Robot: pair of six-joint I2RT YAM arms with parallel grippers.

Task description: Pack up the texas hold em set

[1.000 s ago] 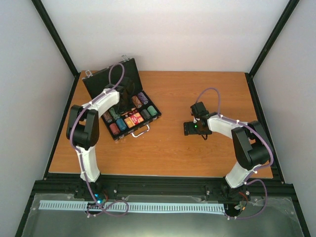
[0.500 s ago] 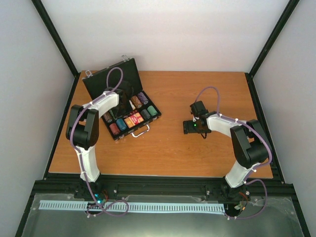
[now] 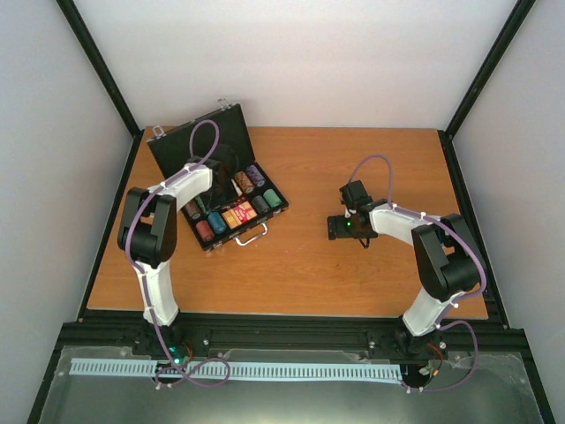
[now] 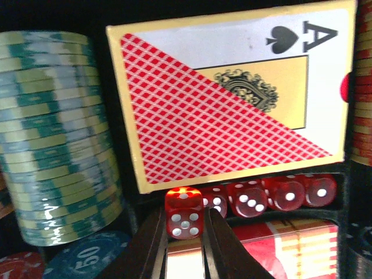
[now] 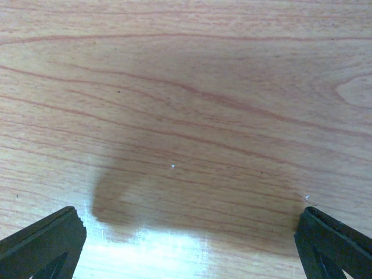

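Top external: case [image 3: 190,141] lies open on the table [image 3: 300,265], lid raised at the far side, handle [image 3: 252,235] at the near side. Chips [image 3: 256,179] fill the case in stacks of several colours. Left gripper [image 3: 221,170] is down inside the case, close under the lid; jaw state not readable from here. Right gripper [image 3: 335,230] hangs low over bare table, well right of the case and touching none of the set.

Left wrist: inside the case. Left gripper [image 4: 185,212] pinches a red die [image 4: 184,220] between its two fingers [image 4: 152,238], jaws nearly together on it. Die sits at the end of a row of four more dice [image 4: 267,196] in a narrow slot of the case. A card box [image 4: 232,99], red lattice with an ace of spades corner, lies flat in the case just beyond the slot. A green-and-cream chip stack [image 4: 55,133] lies on its side in the next compartment. A second card box [image 4: 290,250] shows partly on the near side of the slot.

Right wrist: outside the case. Right gripper [image 5: 189,241] has jaws spread wide, one fingertip [image 5: 40,241] at each lower corner. Between them only wood grain and the gripper's shadow.
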